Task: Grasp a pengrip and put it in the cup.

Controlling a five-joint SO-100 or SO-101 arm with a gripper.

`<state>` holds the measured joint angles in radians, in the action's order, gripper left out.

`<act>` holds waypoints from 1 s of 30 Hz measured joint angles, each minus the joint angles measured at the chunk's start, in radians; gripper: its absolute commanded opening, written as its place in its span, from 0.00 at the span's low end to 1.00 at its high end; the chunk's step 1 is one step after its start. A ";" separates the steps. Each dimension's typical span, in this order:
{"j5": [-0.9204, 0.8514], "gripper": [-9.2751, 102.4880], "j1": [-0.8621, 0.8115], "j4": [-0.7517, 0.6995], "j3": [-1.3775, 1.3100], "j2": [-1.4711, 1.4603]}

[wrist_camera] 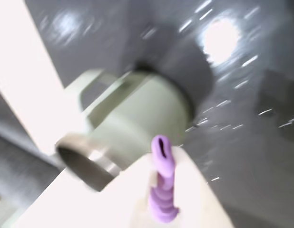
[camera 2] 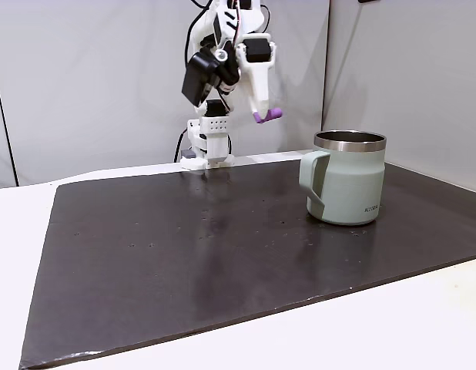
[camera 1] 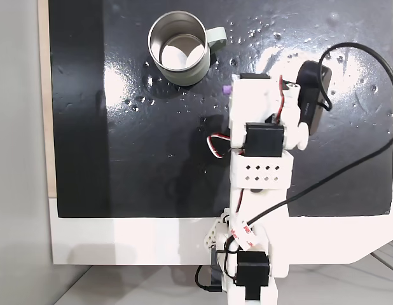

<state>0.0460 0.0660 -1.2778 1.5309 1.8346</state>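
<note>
One cup (camera 1: 178,49) stands at the upper middle of a fixed view, and sits right of centre in another fixed view (camera 2: 346,179). One pengrip (camera 2: 268,116) shows, a purple tube at the upper middle of that frame, lower centre in the wrist view (wrist_camera: 162,185). One robot arm (camera 1: 257,165) with one end effector (camera 2: 263,108). One dark mat (camera 1: 152,146) lies on one white counter (camera 1: 139,241). One black cable (camera 1: 374,146) loops at the right.
</note>
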 measured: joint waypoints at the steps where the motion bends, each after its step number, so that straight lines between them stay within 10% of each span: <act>1: 0.015 0.08 0.023 0.023 -0.012 -0.011; 30: 0.183 0.20 0.287 0.219 -0.390 -0.387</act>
<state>0.2286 0.3528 -1.0584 1.1413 1.4481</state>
